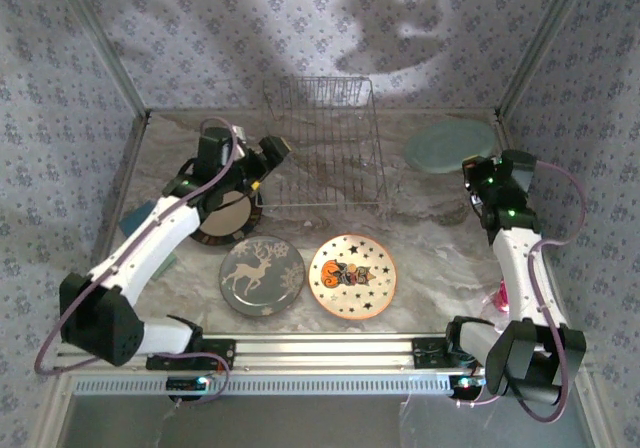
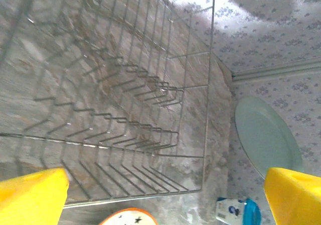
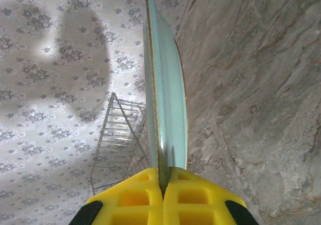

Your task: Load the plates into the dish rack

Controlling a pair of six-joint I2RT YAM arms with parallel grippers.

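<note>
While the R pincer (image 3: 163,189) is clamping the rim of the teal plate (image 3: 169,84), that plate is standing edge-on btwn its yellow pads, w/ the dish rack (image 3: 120,139) lying beyond it, off to the left. The L pincer (image 2: 163,196) is hanging w/ jaws spread wide, gripping nothing, the rack's tines lying right ahead of it. In the top view the brown-rimmed plate (image 1: 222,218) is lying just below the L pincer, under its arm. The reindeer plate (image 1: 262,276) and star plate (image 1: 352,275) are resting flat on the tabletop (image 1: 440,258), side by side, well apart from both pincers.
</note>
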